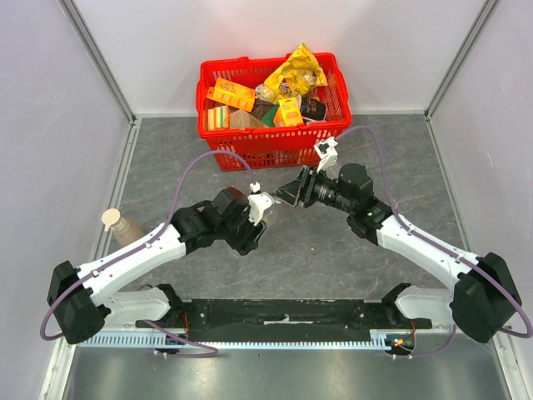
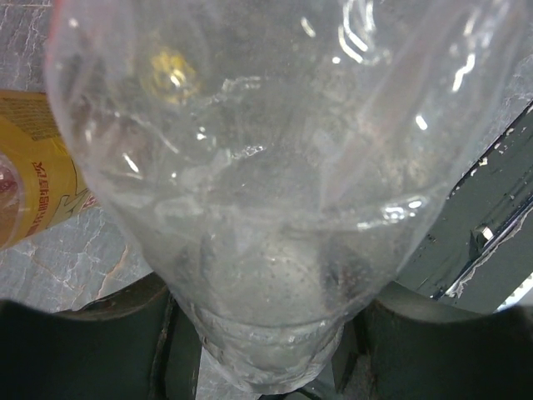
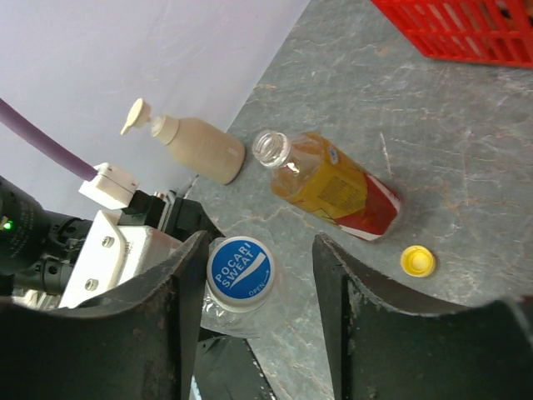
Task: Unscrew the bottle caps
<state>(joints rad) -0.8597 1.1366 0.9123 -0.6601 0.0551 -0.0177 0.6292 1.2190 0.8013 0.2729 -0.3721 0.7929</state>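
Left end effector (image 2: 266, 354) gripping clear bottle (image 2: 275, 167); right end effector (image 3: 261, 250) wide, astride blue cap (image 3: 241, 273) reading POCARI SWEAT

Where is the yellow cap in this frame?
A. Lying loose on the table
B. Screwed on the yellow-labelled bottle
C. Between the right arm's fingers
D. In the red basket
A: the yellow cap lies on the table, off the open-necked yellow-labelled bottle; the right fingers flank the blue cap instead.
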